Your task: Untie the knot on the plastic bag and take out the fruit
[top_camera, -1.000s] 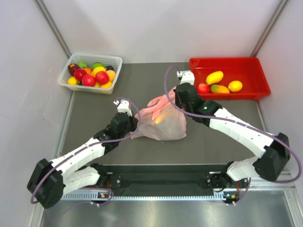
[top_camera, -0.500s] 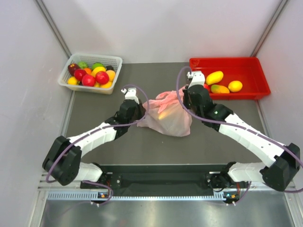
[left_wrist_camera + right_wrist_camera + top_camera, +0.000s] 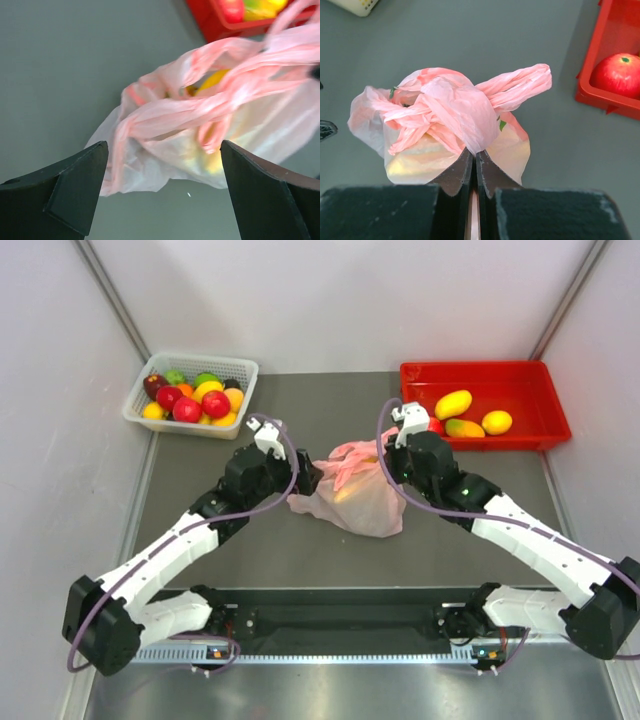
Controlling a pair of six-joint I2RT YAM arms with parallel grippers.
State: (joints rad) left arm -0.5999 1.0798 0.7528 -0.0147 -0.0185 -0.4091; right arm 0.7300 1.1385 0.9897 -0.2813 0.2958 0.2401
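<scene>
Since a second ago my left gripper (image 3: 308, 477) has opened and now stands wide, just left of the plastic bag (image 3: 358, 505) at frame centre. My right gripper (image 3: 475, 156) is pinched tight on bag plastic beside the knot (image 3: 451, 107).

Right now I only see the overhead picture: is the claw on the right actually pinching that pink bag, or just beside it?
Observer: Its wrist camera shows the right gripper shut on bag plastic beside the knot, tips pinching the pink twist.
Operator: And the other claw?
Observer: The left gripper is open, fingers spread wide, bag ahead in the gap, nothing gripped.
Operator: Anything inside?
Observer: Up close, yellow fruit shows through a gap under the straps.
</scene>
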